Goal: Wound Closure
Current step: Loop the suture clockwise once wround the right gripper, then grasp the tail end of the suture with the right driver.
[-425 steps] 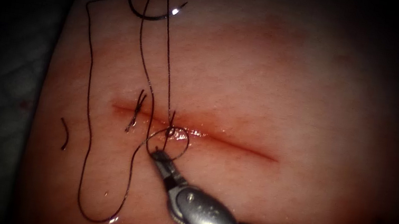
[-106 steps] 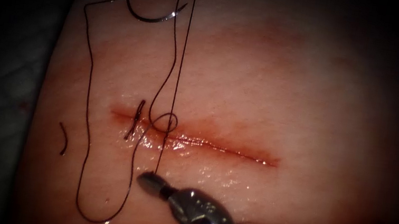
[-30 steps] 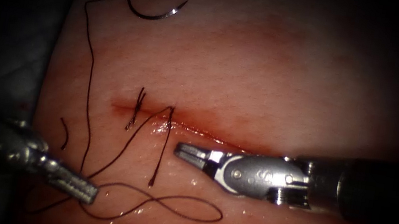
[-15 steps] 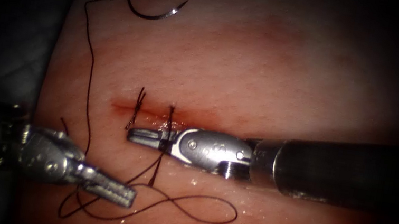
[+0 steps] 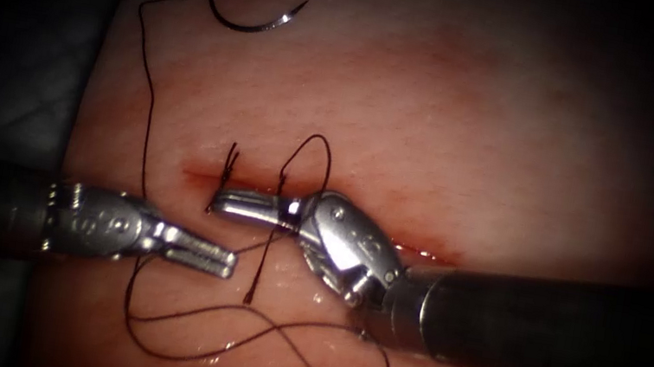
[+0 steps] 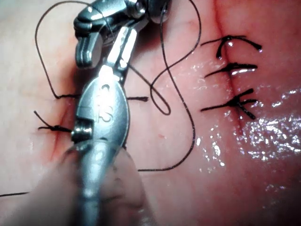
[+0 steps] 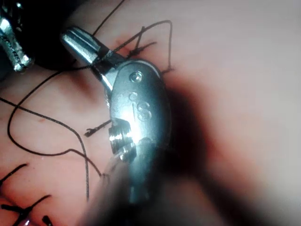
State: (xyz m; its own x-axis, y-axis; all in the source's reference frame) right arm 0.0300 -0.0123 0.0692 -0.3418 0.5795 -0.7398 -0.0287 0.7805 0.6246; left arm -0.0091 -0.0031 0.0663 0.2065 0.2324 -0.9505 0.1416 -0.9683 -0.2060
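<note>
Comparing with half a second ago, my left end effector (image 5: 223, 260) has come up toward the cut (image 5: 413, 245), jaws together on nothing. My right end effector (image 5: 229, 201), jaws together, has thread (image 5: 318, 143) looped over it. One needle (image 5: 252, 23) lies free on open tissue (image 5: 484, 130).
</note>
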